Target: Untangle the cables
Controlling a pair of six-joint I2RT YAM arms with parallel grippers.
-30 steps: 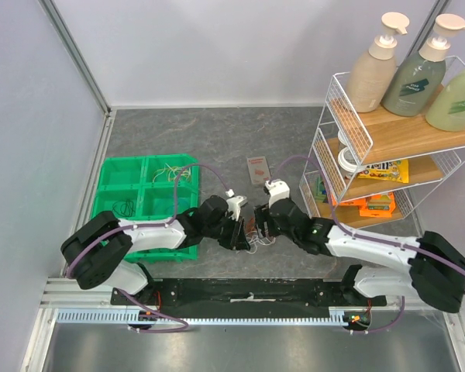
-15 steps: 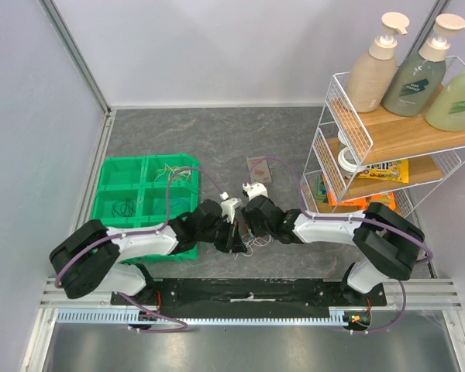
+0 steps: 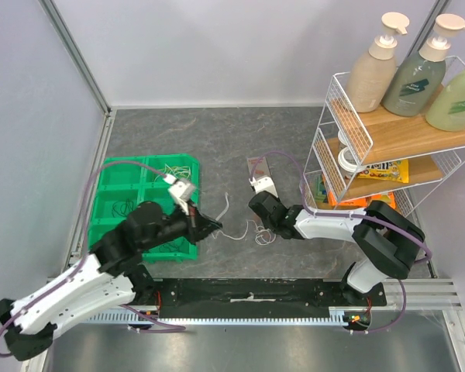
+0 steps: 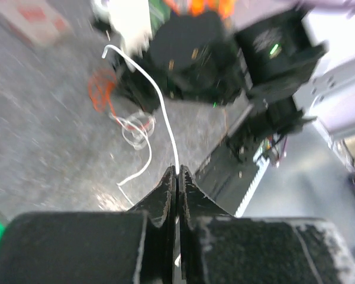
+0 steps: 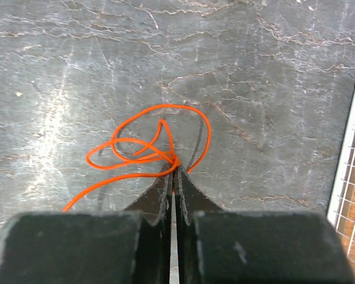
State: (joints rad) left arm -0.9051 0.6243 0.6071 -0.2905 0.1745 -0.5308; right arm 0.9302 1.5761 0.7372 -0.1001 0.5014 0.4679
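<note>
A small tangle of cables (image 3: 260, 232) lies on the grey table between the arms. My left gripper (image 3: 216, 226) (image 4: 177, 173) is shut on a white cable (image 3: 226, 203) (image 4: 160, 100). That cable runs from the jaws out towards the tangle, with its free end curling up. In the left wrist view, white loops (image 4: 136, 127) and an orange coil (image 4: 97, 94) lie under the right arm. My right gripper (image 3: 268, 230) (image 5: 174, 165) is shut on the orange cable (image 5: 143, 148), which loops on the table just ahead of its tips.
A green compartment tray (image 3: 108, 167) stands at the left, holding yellow cables (image 3: 168, 168) and a black cable (image 3: 124, 208). A small flat packet (image 3: 257, 167) lies behind the tangle. A white wire rack (image 3: 333, 155) with bottles and snacks stands at the right.
My left arm has swung back to the left with the white cable, drawing it out of the tangle. The right gripper has shut on the orange cable.
</note>
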